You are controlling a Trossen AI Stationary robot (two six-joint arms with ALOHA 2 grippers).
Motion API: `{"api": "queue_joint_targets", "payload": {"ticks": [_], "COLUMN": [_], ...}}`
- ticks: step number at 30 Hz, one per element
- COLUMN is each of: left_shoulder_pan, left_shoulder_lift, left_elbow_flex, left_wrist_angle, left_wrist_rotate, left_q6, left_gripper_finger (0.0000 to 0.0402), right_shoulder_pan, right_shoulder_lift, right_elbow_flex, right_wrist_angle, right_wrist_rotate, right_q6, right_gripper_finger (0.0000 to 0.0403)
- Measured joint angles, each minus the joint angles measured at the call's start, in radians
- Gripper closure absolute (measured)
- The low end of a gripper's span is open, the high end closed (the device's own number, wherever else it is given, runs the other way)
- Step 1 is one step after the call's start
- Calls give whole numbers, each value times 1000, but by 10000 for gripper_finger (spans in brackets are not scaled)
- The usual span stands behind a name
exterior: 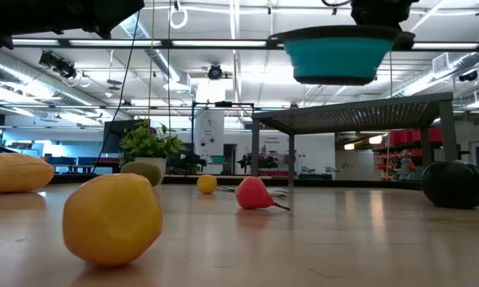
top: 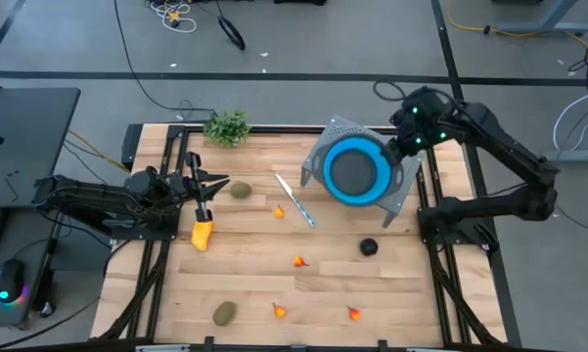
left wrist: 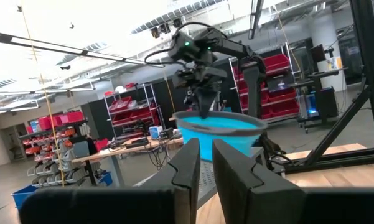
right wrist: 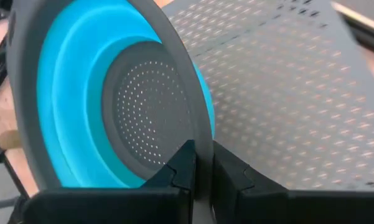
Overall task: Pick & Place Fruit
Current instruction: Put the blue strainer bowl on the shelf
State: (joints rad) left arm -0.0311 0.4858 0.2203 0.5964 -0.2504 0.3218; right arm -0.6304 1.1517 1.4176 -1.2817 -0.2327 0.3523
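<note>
My left gripper [top: 203,206] hangs clenched and empty high up; the fruit lies scattered on the table [top: 254,293]. Farther off, my right gripper [right wrist: 199,163] pinches the blue colander [top: 356,170] rim above the perforated rack [top: 403,191], probably as the drop target.

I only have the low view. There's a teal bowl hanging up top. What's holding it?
Observer: The right gripper is shut on the rim of that blue colander.
Operator: Any fruit in it yet?
Observer: None. From above and from the right wrist, its perforated base is bare.
Operator: And where is the left gripper?
Observer: The left gripper is shut on nothing, on the left, high above the table.
</note>
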Motion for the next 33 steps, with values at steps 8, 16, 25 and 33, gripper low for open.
{"api": "queue_joint_targets", "payload": {"ticks": [8,16,25,33], "left_shoulder_pan": [0,0,0,0], "left_shoulder_lift": [0,0,0,0], "left_elbow_flex": [0,0,0,0], "left_wrist_angle": [0,0,-3,-3], "left_wrist_rotate": [0,0,0,0], "left_q6": [-1,-2,1,4], "left_gripper_finger": [349,349,349,349], "right_shoulder_pan": [-164,-225,-330,-346], "right_shoulder_lift": [29,114,135,134], "right_elbow_flex": [-2,-3,-3,-3], "right_wrist_angle": [-45,-46,-58,-64], "right_wrist_rotate": [-58,-65,-113,-112], "right_q6": [-88,-173,-238,-258], "right_gripper_finger": [368,368,368,368]}}
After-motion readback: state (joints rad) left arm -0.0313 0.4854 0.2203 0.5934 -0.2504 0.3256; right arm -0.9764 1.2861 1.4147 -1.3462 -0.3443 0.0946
